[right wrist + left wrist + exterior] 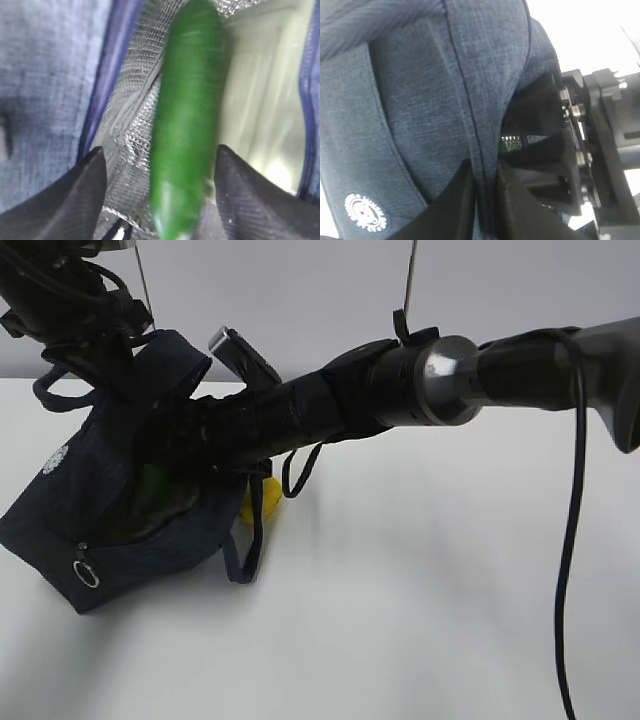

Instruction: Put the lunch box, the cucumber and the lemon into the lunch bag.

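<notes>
You have a plain white table (420, 620) under everything, matte and bare to the right, with a pale grey wall (300, 290) behind it. The lunch bag (110, 500) sits tipped at the left of the table, mouth facing the right arm, ring pull low on its front corner. Your left gripper (485, 200) is pinched on a fold of the bag's navy fabric near the round white logo (366, 212), holding the top up. Your right gripper (160, 190) is reached inside the bag's silver-lined interior with its fingers (75, 195) spread; the cucumber (187, 115) lies between them, blurred, with gaps showing on both sides. The lemon (268, 498) rests on the table just behind the bag, beside a hanging handle strap (245, 550).
</notes>
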